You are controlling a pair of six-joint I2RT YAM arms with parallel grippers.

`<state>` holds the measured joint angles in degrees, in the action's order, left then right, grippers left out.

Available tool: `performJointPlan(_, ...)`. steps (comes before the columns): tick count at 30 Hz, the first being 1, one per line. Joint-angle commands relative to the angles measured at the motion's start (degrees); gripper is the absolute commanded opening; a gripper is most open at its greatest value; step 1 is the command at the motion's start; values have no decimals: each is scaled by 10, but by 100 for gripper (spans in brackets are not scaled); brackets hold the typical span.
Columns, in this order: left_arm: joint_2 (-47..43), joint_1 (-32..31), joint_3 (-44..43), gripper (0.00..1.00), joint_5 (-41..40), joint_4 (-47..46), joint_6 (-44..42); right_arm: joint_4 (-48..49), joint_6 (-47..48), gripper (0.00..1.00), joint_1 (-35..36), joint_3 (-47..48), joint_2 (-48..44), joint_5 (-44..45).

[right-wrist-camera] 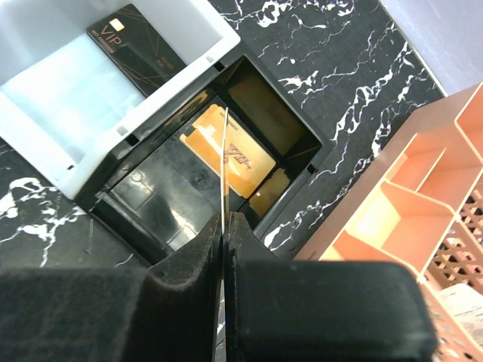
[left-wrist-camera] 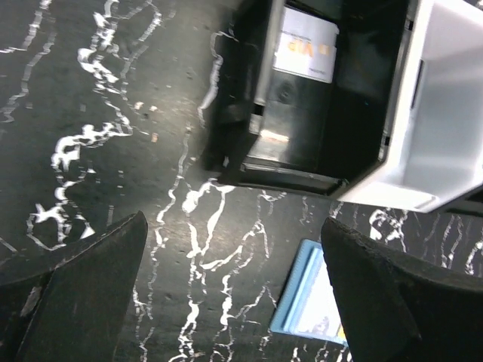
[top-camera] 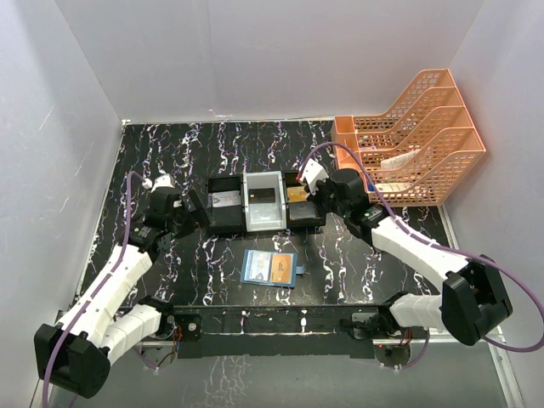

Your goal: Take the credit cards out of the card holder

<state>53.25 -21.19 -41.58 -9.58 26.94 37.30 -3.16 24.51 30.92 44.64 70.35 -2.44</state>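
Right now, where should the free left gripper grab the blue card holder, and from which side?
Probably its left edge, coming from above. The card holder lies open and flat on the table, so only a rim offers a pinch, and that edge is nearest the open left gripper. The right gripper is shut on a credit card.

Black table (top-camera: 170, 255) veined with white. Bears at mid-rear a tray (top-camera: 223, 223) of three compartments in a row: black, white, black. Blue holder (top-camera: 269, 268) flat just in front of the tray, apart from it, toward the near edge. Orange rack (top-camera: 416, 144) at the rear right corner, well apart from the holder.
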Motion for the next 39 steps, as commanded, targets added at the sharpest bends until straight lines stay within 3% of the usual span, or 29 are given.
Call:
performJointPlan(1, -11, 39, -11, 99, 41, 35, -54, 16, 70, 0, -15, 51, 24, -27)
performJointPlan(11, -49, 39, 12, 99, 123, 3, -88, 11, 167, 0, -22, 98, 121, -42)
performJointPlan(31, -63, 39, 13, 99, 111, 16, -84, 46, 269, 0, -25, 188, 317, -5)
performJointPlan(39, -55, 39, 13, 99, 105, 22, -81, 109, 299, 0, -26, 162, 347, -3)
